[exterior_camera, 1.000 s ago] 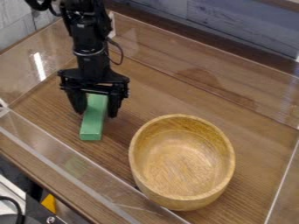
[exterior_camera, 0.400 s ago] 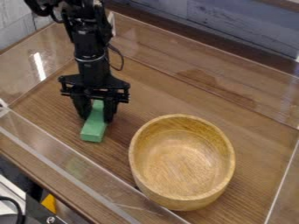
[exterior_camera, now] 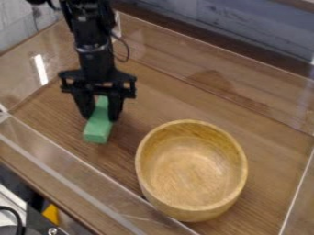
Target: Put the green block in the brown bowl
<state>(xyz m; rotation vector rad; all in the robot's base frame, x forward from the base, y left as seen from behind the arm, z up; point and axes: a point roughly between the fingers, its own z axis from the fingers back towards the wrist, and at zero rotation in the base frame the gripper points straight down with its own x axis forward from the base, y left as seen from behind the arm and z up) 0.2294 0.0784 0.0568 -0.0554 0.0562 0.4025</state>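
Note:
The green block (exterior_camera: 97,128) is a bright green bar at the left of the wooden tabletop, one end tilted up between my fingers. My gripper (exterior_camera: 102,112) points straight down from the black arm and is shut on the block's upper end. The block's lower end hangs just above the wood. The brown bowl (exterior_camera: 157,143), wide with a thick rim and nothing in it, stands to the right of the gripper and nearer the camera, apart from block and gripper.
A clear plastic wall (exterior_camera: 73,176) runs along the front edge, and more clear panels enclose the left and right sides. Bare wooden tabletop (exterior_camera: 215,92) lies behind the bowl, with a grey plank wall at the back.
The open jaws around the block have shut on it. The gripper has then risen a little, lifting the block's end off the table.

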